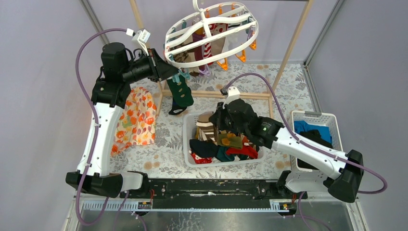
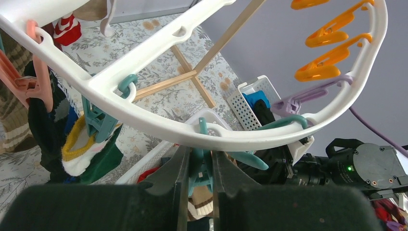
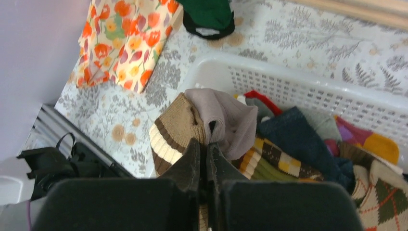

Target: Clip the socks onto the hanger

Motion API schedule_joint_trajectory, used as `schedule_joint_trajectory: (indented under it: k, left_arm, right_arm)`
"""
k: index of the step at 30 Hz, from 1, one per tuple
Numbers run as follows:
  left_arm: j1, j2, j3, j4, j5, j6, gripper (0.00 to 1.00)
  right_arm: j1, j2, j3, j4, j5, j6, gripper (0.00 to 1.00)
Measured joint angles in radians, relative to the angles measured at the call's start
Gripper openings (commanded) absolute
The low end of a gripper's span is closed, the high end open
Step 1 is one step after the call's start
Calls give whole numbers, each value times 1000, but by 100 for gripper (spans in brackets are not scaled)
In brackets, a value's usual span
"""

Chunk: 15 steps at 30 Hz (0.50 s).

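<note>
The left fingers (image 2: 179,166) were nearly closed, pinching a teal clip (image 2: 199,173) under the hanger (image 2: 144,118) rim. The right fingers (image 3: 192,159) were clamped on a grey-and-tan sock (image 3: 216,120) atop the socks (image 3: 298,139) in the white basket (image 3: 288,89).

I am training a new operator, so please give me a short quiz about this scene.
1. True or false: the right gripper is closed on a brown sock over the white basket.
2. What does the left gripper pinch? A) an orange clip B) a teal clip C) a sock
3. Fill in: the green sock hangs from the ____.
Key: 1 true; 2 B; 3 hanger.
</note>
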Motion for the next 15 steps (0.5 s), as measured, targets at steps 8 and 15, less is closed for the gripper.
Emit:
schedule_joint_trajectory:
  k: [8, 15]
  left_arm:
    - [0, -6, 0, -7, 6, 11, 0]
    - [0, -12, 0, -12, 8, 29, 0]
  right_arm:
    - [0, -66, -23, -169, 44, 71, 10]
    - [-3, -72, -23, -430, 297, 141, 62]
